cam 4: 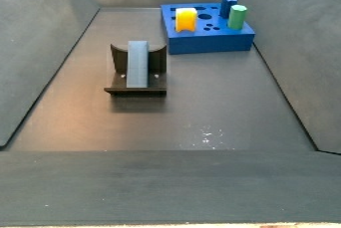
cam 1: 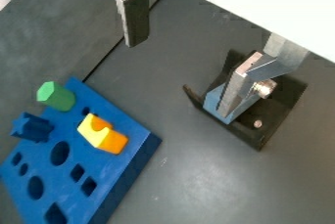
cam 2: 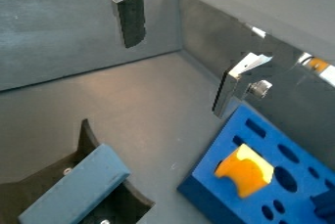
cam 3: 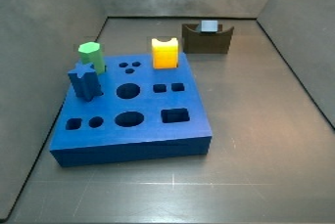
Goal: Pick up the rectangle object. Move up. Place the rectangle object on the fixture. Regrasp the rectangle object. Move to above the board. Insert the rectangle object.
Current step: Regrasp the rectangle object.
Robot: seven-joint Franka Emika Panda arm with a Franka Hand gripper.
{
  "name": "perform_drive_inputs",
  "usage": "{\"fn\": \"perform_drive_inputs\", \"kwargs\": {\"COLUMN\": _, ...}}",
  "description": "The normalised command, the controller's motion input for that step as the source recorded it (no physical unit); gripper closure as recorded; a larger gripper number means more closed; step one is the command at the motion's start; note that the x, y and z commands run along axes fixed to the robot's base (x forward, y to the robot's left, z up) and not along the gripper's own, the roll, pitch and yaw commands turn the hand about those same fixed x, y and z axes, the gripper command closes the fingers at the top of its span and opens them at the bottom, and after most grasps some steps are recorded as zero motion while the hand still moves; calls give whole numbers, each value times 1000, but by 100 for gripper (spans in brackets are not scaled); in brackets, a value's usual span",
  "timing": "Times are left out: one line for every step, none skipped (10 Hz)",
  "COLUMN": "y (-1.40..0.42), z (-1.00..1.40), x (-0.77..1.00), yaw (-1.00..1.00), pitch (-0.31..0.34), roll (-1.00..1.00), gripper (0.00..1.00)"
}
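The rectangle object [cam 4: 138,62] rested in the fixture [cam 4: 118,77], leaning in its notch, well apart from the board [cam 3: 131,103]. The gripper [cam 1: 197,57] hung above, fingers [cam 1: 132,17] spread apart, clasping nothing.

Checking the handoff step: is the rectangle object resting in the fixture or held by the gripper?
In the fixture: the rectangle object lies in its notch. The gripper is above, open and empty.

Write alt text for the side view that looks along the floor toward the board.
The rectangle object lies in the fixture in the foreground, untouched. Behind it, the board holds yellow and green pieces. The tool is out of frame.
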Motion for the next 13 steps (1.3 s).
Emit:
{"fn": "perform_drive_inputs", "kwargs": {"y": -32, "z": 16, "x": -55, "yaw": 5, "pitch": -28, "roll": 1000, "gripper": 0}}
{"fn": "perform_drive_inputs", "kwargs": {"y": -31, "z": 13, "x": -52, "yaw": 6, "pitch": -33, "roll": 1000, "gripper": 0}}
{"fn": "perform_drive_inputs", "kwargs": {"y": -33, "z": 17, "x": -53, "yaw": 6, "pitch": -40, "roll": 1000, "gripper": 0}}
{"fn": "perform_drive_inputs", "kwargs": {"y": -29, "z": 19, "x": -51, "yaw": 7, "pitch": -45, "roll": 1000, "gripper": 0}}
{"fn": "perform_drive_inputs", "kwargs": {"y": -30, "z": 15, "x": -50, "yaw": 8, "pitch": -52, "roll": 1000, "gripper": 0}}
{"fn": "perform_drive_inputs", "kwargs": {"y": -27, "z": 14, "x": -49, "yaw": 8, "pitch": -57, "roll": 1000, "gripper": 0}}
{"fn": "perform_drive_inputs", "kwargs": {"y": -25, "z": 8, "x": -43, "yaw": 9, "pitch": -65, "roll": 1000, "gripper": 0}}
{"fn": "perform_drive_inputs", "kwargs": {"y": -26, "z": 4, "x": -40, "yaw": 10, "pitch": -69, "roll": 1000, "gripper": 0}}
{"fn": "perform_drive_inputs", "kwargs": {"y": -23, "z": 10, "x": -38, "yaw": 10, "pitch": -76, "roll": 1000, "gripper": 0}}
{"fn": "perform_drive_inputs", "kwargs": {"y": -20, "z": 13, "x": -38, "yaw": 11, "pitch": -81, "roll": 1000, "gripper": 0}}
{"fn": "perform_drive_inputs", "kwargs": {"y": -23, "z": 14, "x": -34, "yaw": 12, "pitch": -88, "roll": 1000, "gripper": 0}}
{"fn": "perform_drive_inputs", "kwargs": {"y": -19, "z": 11, "x": -31, "yaw": 12, "pitch": -94, "roll": 1000, "gripper": 0}}
{"fn": "perform_drive_inputs", "kwargs": {"y": -23, "z": 10, "x": -30, "yaw": 13, "pitch": -100, "roll": 1000, "gripper": 0}}
